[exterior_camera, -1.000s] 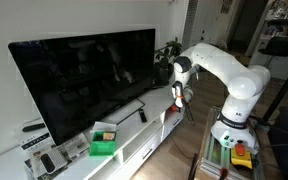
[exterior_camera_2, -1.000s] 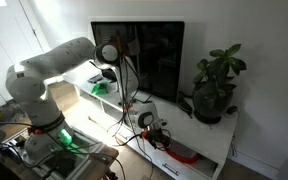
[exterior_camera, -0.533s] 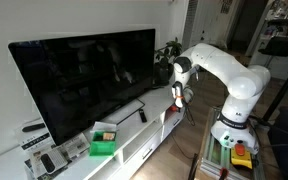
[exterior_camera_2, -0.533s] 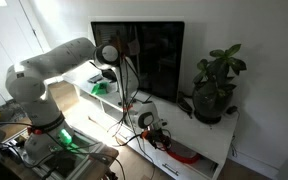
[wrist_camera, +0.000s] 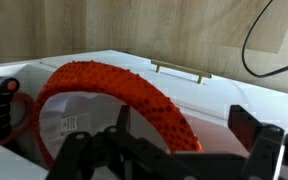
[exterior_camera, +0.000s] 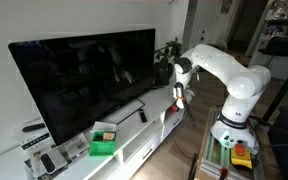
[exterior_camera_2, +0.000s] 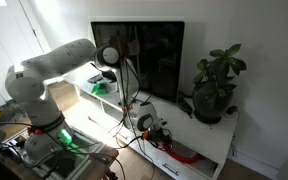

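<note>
Red rough-textured hoop (wrist_camera: 114, 85) lies in the white cabinet's open drawer, at twelve o'clock from the gripper (wrist_camera: 169, 148), whose jaws stand wide and empty; it should straddle the band squarely before any closing.

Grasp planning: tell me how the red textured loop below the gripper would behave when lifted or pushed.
The red loop looks thin and curves unevenly, so it probably flexes rather than stays stiff. Its knobbly surface should resist slipping in the open gripper. Seeming light, it would likely slide within the open white drawer if pushed.
</note>
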Controlling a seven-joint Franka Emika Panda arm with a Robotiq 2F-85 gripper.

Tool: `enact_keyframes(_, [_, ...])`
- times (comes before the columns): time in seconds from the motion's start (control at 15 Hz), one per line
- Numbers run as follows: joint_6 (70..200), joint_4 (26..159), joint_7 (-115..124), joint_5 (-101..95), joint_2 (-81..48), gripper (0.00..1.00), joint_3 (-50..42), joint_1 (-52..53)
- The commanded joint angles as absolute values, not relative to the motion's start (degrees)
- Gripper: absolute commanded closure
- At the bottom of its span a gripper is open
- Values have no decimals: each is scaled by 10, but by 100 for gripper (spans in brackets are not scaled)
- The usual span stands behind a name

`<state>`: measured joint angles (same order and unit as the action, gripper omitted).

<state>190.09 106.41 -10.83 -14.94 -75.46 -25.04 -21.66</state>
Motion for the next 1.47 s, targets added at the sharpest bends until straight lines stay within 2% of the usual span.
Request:
enact_keyframes(0.0, [1952,1053,-126,-137,-778,0,-261,-213])
enact_keyframes(0.13, [1965,1051,-133,-141,-779,28,-254,-222])
enact_keyframes(0.8, [1947,1059,-138,-137,-777,98,-260,-207])
enact_keyframes(1.13, [1918,1087,-135,-131,-756,99,-280,-178])
enact_keyframes(1.4, [1855,1127,-131,-125,-737,99,-329,-122])
